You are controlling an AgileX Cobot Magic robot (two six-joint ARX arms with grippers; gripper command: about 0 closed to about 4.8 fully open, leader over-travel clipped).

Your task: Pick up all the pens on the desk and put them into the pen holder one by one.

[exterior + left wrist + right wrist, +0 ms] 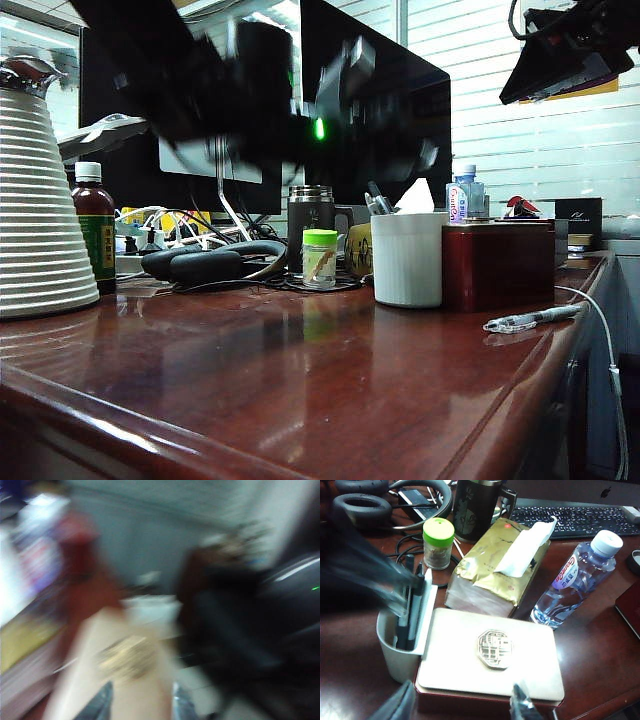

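Pen [533, 319]: light, stiff, slick barrel, best pinched mid-length, right of cup [407, 258] near desk [300, 390] edge; left gripper [140, 707] blurred, width untellable, above cup; right gripper [462, 705] wide, empty, high right of cup.

The left arm was seen as a dark, motion-blurred mass high in the exterior view, and its tool [140, 707] was too smeared for the jaws to be judged. The right tool [462, 707] was held high at the upper right, jaws spread apart, nothing between them.
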